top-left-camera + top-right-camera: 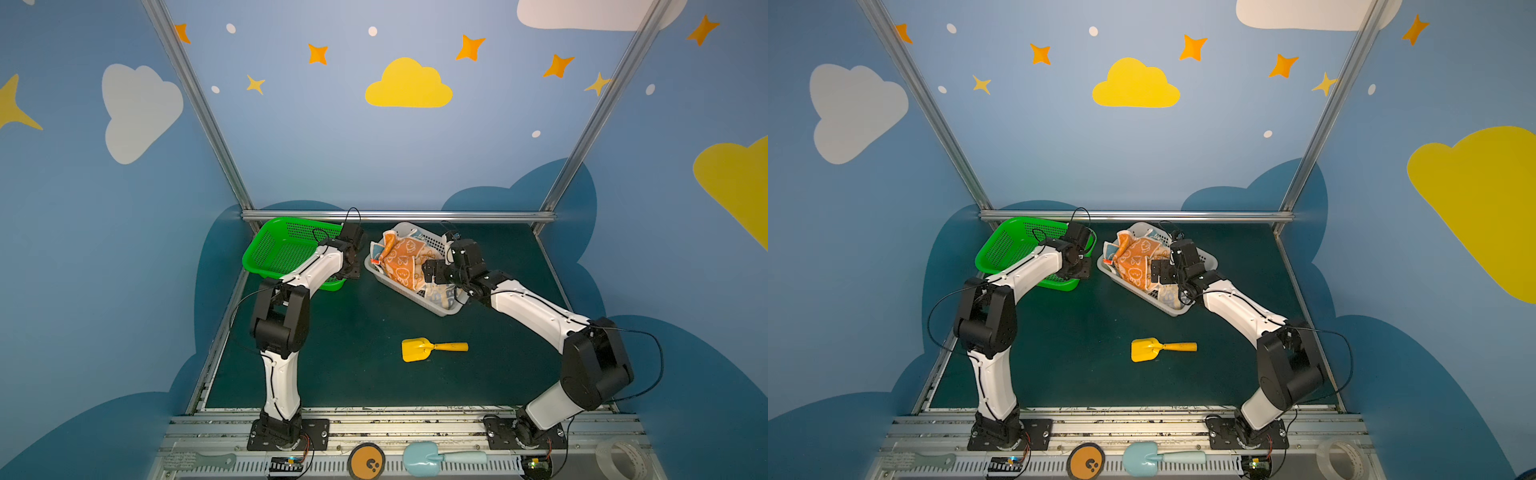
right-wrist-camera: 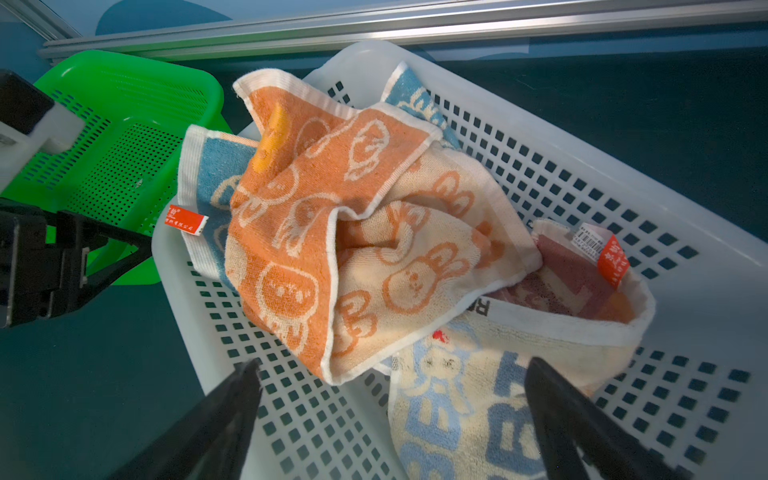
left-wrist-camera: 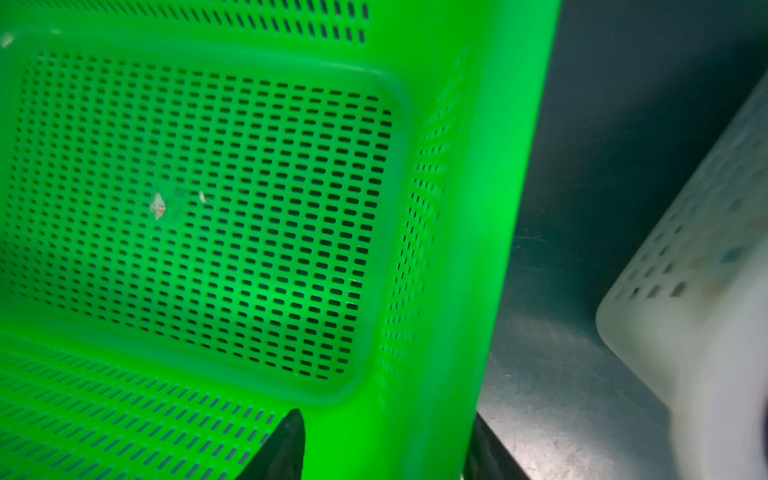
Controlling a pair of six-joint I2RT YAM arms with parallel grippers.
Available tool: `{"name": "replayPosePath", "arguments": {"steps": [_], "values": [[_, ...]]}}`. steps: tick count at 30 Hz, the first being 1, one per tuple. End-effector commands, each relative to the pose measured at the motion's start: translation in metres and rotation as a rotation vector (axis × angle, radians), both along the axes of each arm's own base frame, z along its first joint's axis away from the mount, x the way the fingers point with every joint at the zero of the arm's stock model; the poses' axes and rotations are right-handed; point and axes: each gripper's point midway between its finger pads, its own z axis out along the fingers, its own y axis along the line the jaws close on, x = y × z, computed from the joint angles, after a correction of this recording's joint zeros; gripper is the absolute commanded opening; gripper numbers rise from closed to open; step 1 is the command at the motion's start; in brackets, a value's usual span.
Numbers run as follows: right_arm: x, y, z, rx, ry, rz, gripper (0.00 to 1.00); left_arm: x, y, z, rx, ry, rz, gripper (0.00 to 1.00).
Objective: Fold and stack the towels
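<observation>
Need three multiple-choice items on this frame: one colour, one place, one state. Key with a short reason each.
1. The shovel lying on the table is: A) red B) yellow C) green
2. The towels lie: A) in the white basket B) flat on the table C) in a drawer
3. The right claw is: A) shut on a towel B) shut on the basket rim C) open above the towels
Key: B, blade and handle are yellow; A, all sit crumpled inside its perforated walls; C, its fingers stand wide apart, gripping nothing.
</observation>
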Motion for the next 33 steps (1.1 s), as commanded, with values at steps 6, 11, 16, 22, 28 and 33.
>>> {"name": "replayPosePath", "arguments": {"steps": [6, 11, 16, 22, 28, 33], "values": [[-0.003, -0.004, 0.012, 0.034, -0.015, -0.010, 0.98, -0.006, 0.001, -0.006, -0.035, 0.042, 0.059, 0.35], [-0.003, -0.002, 0.009, 0.034, -0.001, -0.004, 0.98, -0.014, 0.003, -0.008, -0.070, 0.050, 0.173, 0.13], [-0.011, 0.015, 0.014, 0.069, 0.035, 0.086, 0.98, -0.008, 0.002, -0.005, -0.093, 0.027, 0.216, 0.04], [-0.014, 0.021, 0.022, 0.096, 0.044, 0.108, 0.98, 0.005, 0.010, 0.002, -0.003, 0.033, 0.143, 0.04], [-0.012, 0.028, 0.026, 0.094, 0.052, 0.119, 0.98, 0.028, 0.016, 0.008, 0.024, 0.021, 0.066, 0.04], [-0.007, 0.032, 0.028, 0.101, 0.050, 0.120, 0.98, 0.046, 0.021, 0.008, 0.085, 0.024, -0.001, 0.04]]}}
